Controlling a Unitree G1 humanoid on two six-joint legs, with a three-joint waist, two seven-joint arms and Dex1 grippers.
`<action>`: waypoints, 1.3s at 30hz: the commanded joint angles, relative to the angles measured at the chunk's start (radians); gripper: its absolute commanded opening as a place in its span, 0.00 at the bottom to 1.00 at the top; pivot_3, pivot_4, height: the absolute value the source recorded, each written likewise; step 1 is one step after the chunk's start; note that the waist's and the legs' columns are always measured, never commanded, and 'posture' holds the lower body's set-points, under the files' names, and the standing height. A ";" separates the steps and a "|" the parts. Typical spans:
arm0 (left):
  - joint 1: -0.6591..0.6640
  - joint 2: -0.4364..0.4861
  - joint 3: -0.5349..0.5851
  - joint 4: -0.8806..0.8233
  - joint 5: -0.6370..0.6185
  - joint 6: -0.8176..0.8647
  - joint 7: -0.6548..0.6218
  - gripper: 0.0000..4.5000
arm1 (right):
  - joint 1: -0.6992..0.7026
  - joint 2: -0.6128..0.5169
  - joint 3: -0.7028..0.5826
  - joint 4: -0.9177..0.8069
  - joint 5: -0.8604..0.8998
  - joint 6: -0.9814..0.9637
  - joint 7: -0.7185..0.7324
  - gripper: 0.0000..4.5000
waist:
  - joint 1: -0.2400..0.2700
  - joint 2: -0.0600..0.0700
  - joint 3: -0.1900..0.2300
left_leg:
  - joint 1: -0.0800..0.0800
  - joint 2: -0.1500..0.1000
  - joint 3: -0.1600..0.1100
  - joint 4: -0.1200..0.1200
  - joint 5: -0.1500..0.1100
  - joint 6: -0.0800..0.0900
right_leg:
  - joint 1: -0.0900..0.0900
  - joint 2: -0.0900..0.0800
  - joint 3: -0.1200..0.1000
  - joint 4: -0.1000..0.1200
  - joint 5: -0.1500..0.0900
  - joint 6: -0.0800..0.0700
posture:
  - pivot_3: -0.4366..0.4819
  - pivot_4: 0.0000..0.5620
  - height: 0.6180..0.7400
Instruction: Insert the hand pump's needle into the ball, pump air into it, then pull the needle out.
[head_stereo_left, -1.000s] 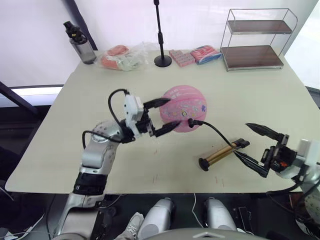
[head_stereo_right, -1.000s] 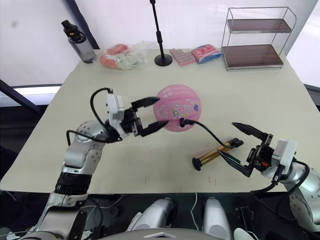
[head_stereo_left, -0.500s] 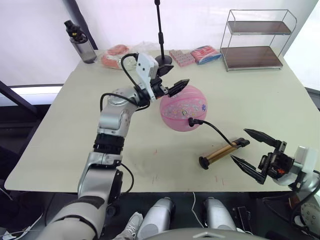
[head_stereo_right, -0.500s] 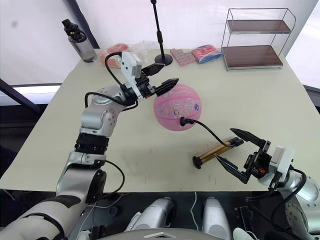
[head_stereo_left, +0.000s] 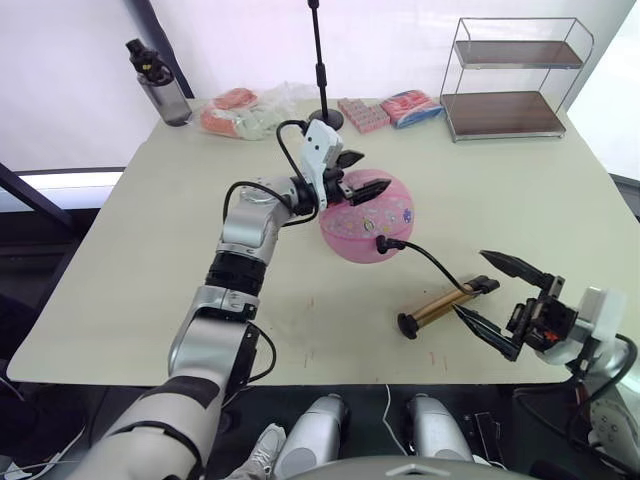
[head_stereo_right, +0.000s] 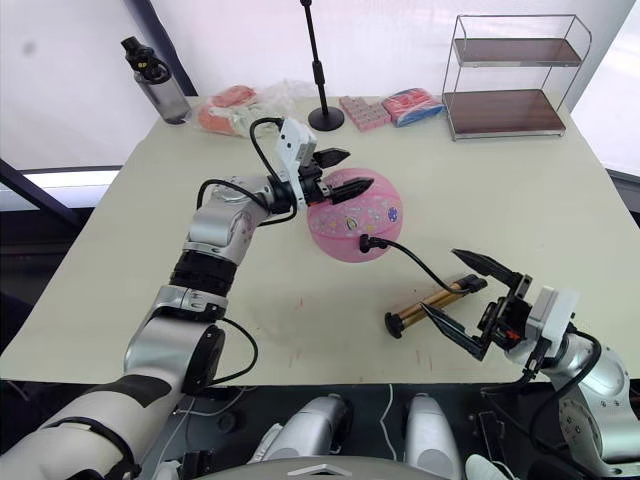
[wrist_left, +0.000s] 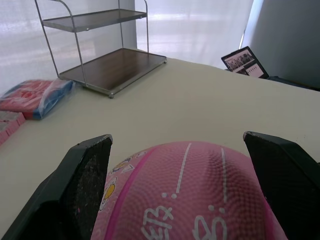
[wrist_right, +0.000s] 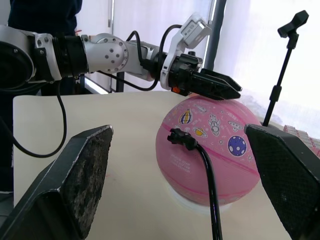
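Already the needle's black fitting (wrist_right: 181, 137) sits plugged into the near side of the ball (head_stereo_left: 367, 218), so the insertion step looks done and pulling the needle out is what remains. The thin black hose (head_stereo_left: 432, 263) curves away from that fitting down to the hand pump (head_stereo_left: 443, 305), which lies flat on the table (head_stereo_left: 140, 250) with its bronze barrel pointing toward the robot's right arm.

The left gripper (head_stereo_left: 362, 178) hovers over the top of the ball with its two black fingers spread wide and holding nothing. In the left wrist view the pink dome rises between the fingers (wrist_left: 80, 185), its upper curve lying in the gap without either pad touching it. That posture reads as a move to steady the ball from above, so that it does not roll when the needle is pulled out.

The right gripper (head_stereo_right: 470, 305) is likewise wide open and empty, raised well above the right side of the table. The pump's end nearest the hose lies on the table below, apart from its fingertips. From the right wrist view the ball and the fitting stand between the two fingers (wrist_right: 82, 180), farther off. Judging by this, the right arm is lining up to take the needle's fitting.
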 joint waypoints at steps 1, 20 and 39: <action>-0.008 -0.007 0.001 0.013 0.020 0.003 0.017 1.00 | -0.017 0.020 0.002 -0.034 -0.035 0.013 -0.043 0.98 | 0.001 0.000 0.000 | 0.000 0.000 0.000 0.000 0.000 0.000 | 0.000 0.000 0.000 0.000 0.000 0.000 | 0.48 0.27 0.96; 0.066 -0.065 -0.037 0.142 0.116 -0.066 0.070 1.00 | -0.406 0.024 0.289 -0.059 -0.623 0.357 -0.402 0.98 | 0.007 -0.001 -0.004 | 0.003 0.000 -0.001 0.002 0.001 -0.001 | 0.002 0.000 -0.002 0.002 0.002 0.000 | 0.48 0.27 0.96; 0.073 -0.116 -0.016 0.152 0.120 -0.037 0.167 1.00 | -0.560 -0.023 0.427 0.073 -1.007 0.228 -0.409 0.98 | 0.005 -0.002 -0.006 | 0.003 -0.002 -0.006 0.003 0.004 -0.005 | 0.004 0.000 -0.005 0.001 0.004 0.000 | 0.48 0.27 0.96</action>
